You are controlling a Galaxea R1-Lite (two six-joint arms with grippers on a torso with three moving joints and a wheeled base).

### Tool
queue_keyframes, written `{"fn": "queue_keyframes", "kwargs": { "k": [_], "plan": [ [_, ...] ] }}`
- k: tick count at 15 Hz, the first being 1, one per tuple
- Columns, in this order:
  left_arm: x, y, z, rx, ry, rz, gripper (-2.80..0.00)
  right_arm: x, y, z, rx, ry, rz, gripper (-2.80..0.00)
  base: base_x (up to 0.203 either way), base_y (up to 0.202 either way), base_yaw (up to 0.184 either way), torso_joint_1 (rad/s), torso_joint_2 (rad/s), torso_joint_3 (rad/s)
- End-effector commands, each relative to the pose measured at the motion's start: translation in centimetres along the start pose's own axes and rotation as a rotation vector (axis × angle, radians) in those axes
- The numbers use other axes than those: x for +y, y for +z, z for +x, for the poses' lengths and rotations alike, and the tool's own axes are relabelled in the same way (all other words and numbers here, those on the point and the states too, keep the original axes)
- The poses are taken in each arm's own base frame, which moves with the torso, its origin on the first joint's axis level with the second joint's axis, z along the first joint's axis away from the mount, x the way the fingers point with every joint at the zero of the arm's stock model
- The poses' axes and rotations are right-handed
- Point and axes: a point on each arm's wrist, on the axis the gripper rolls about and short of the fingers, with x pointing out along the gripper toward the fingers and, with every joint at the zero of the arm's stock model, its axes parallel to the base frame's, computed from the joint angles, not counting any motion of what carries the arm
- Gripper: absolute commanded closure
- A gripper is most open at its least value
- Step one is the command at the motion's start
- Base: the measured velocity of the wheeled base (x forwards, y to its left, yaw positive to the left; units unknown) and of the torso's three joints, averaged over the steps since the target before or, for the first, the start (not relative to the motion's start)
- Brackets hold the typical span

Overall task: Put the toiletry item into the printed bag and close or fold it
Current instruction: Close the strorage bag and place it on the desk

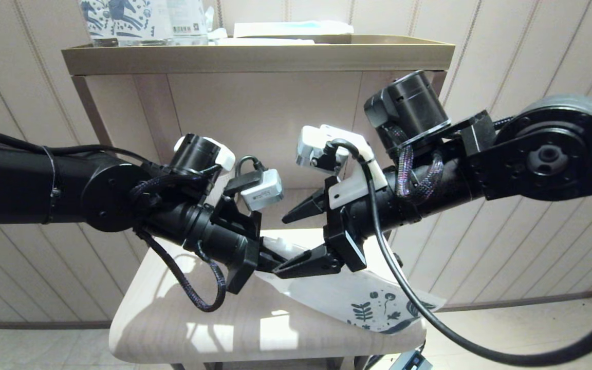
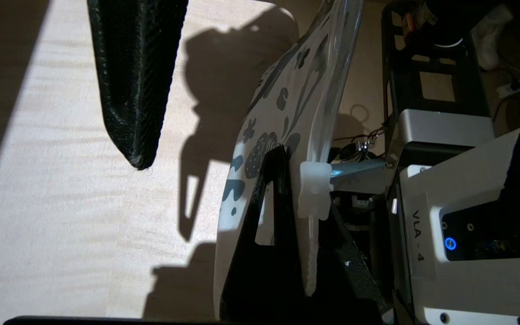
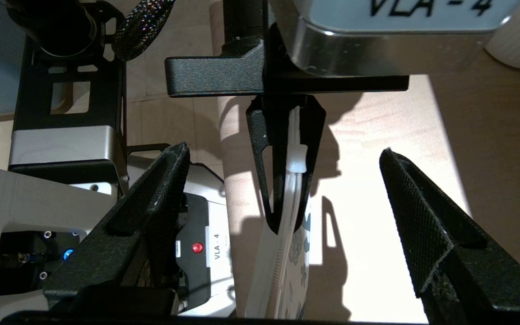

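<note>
The printed bag (image 1: 345, 298) is a white pouch with dark blue plants at its lower end, and it hangs slanting over the stool seat. My left gripper (image 1: 274, 259) is shut on its zipper edge, right by the white slider (image 2: 314, 189). In the right wrist view the bag (image 3: 282, 266) droops from those closed fingers (image 3: 264, 180). My right gripper (image 3: 283, 149) is open wide, one finger on each side of the left gripper's tips and the slider (image 3: 297, 158), touching neither. The toiletry item is not visible in any view.
A light wooden stool seat (image 1: 172, 318) lies under the bag. Behind and above it is a brass-rimmed tray shelf (image 1: 255, 54) holding horse-printed packs (image 1: 121, 15). The robot's base with its "VLA - 4" label (image 2: 422, 234) sits close beside the seat edge.
</note>
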Motion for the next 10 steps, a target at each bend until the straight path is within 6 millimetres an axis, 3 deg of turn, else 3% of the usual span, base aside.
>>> {"fn": "queue_keyframes", "kwargs": {
  "k": [1,10],
  "plan": [
    [0.09,-0.05,0.13,0.0,-0.006,-0.001,0.0,-0.14,-0.16,0.21,0.002,0.011,0.005,-2.8,0.0,0.0,0.0,0.0,0.0,0.0],
    [0.12,0.02,0.11,-0.002,-0.005,0.002,0.0,-0.21,-0.38,0.32,-0.001,0.028,0.011,-2.8,0.0,0.0,0.0,0.0,0.0,0.0]
  ]
}}
